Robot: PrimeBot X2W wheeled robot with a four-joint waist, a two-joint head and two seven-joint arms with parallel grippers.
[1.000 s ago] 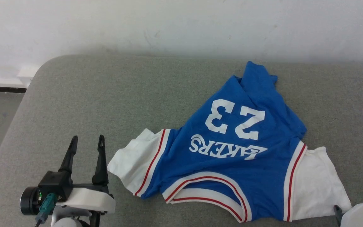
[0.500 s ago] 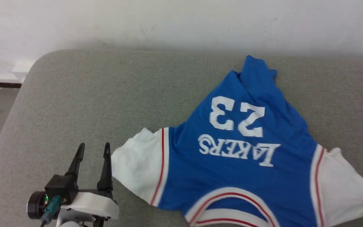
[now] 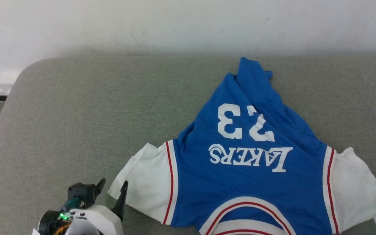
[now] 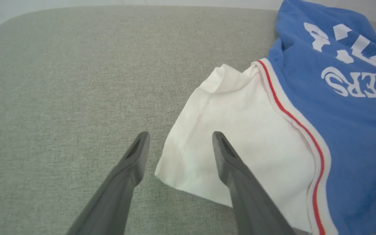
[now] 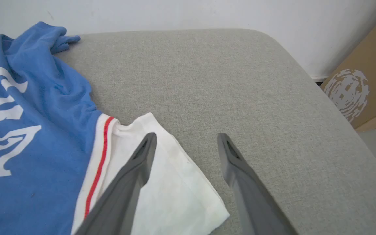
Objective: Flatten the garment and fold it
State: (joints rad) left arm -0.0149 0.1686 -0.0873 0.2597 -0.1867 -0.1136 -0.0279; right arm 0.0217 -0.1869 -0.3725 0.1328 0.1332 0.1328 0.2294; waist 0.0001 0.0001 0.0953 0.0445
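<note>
Blue knit garment (image 3: 250, 169) lies print-side up on a grey padded surface (image 3: 77, 114) that runs up to a white wall (image 3: 175, 26). Its hem (image 3: 251, 70) is bunched into a narrow ridge at the end nearest the wall. Its striped collar (image 3: 250, 200) lies at the end farthest from the wall, and the white left sleeve (image 4: 240, 130) and right sleeve (image 5: 165, 182) spread out parallel to the wall. The left gripper (image 4: 180, 137) stands at the outer edge of the left sleeve, jaws wide and holding nothing, 1 finger over white cloth and 1 over bare surface; contact with the cloth cannot be told. The right gripper (image 5: 186, 136) stands likewise at the right sleeve, jaws wide and empty. Judged from its folds, the fabric is light, soft and limp: it will drape and crease rather than hold a shape, and a pull at 1 point will drag the rest. The half away from the wall looks flat; the wall-side half is gathered. Sensible holds are the 2 hem corners, pinched through both layers and drawn toward the wall and apart.
</note>
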